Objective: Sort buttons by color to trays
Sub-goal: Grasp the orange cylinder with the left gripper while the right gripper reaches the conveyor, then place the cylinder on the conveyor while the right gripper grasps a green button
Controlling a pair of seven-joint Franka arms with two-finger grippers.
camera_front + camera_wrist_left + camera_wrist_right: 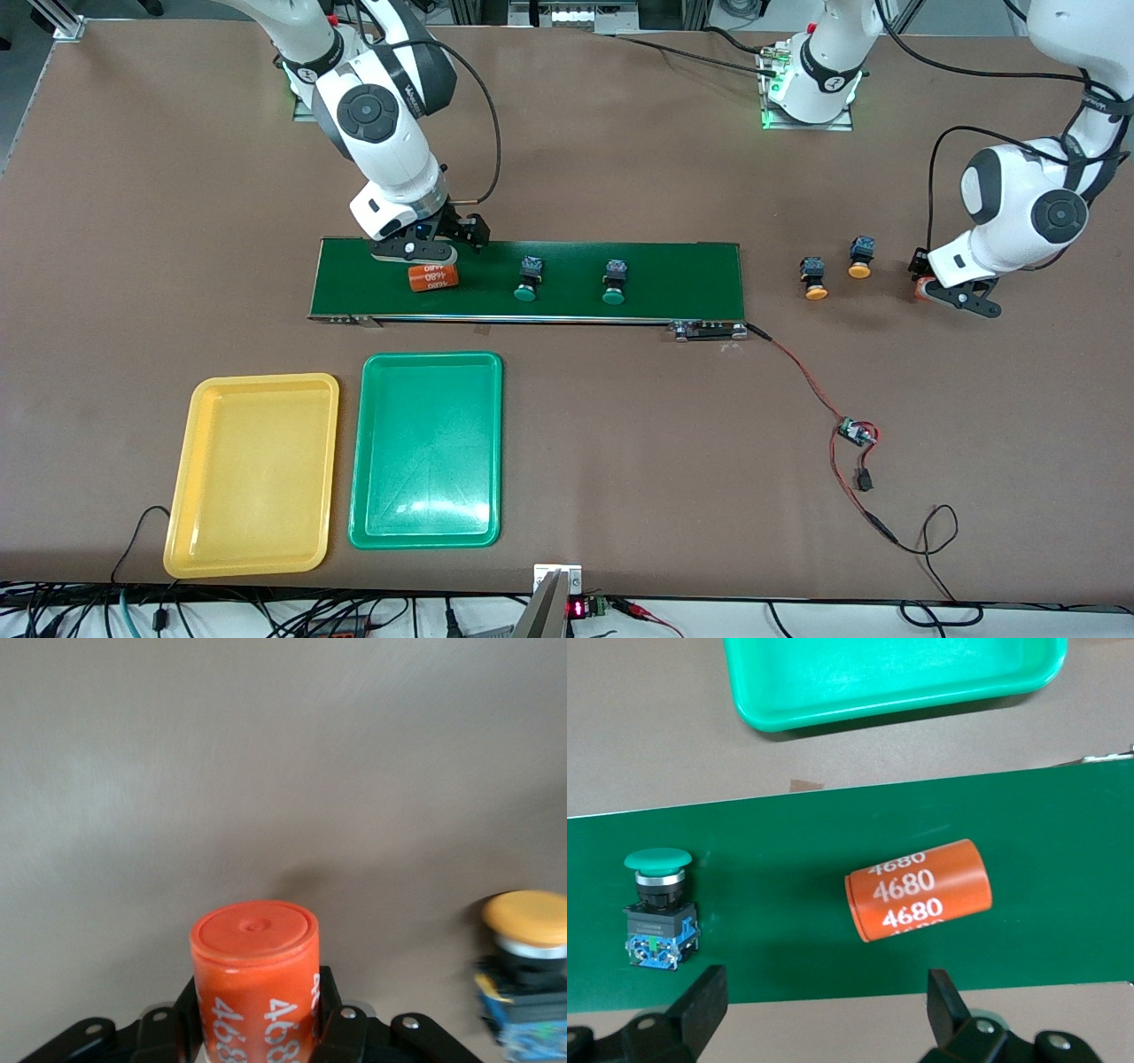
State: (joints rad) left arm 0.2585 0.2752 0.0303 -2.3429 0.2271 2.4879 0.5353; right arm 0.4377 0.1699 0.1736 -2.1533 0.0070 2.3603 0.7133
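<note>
Orange cylinder (255,979) sat clamped in your left end effector (257,1028) over the bench (620,443); your right end effector (824,1014) hung spread above the belt (673,279).

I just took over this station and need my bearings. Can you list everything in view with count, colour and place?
green buttons: two, on the conveyor belt.
yellow-orange buttons: two, on the table toward the left arm's end.
yellow tray: one, nearer the front camera than the belt.
green tray: one, beside the yellow tray.
orange cylinders: two; one on the belt, one in the left gripper.
conveyor belt: one, dark green.
left gripper: shut on a cylinder, over the table.
right gripper: open, over the belt's cylinder.
</note>
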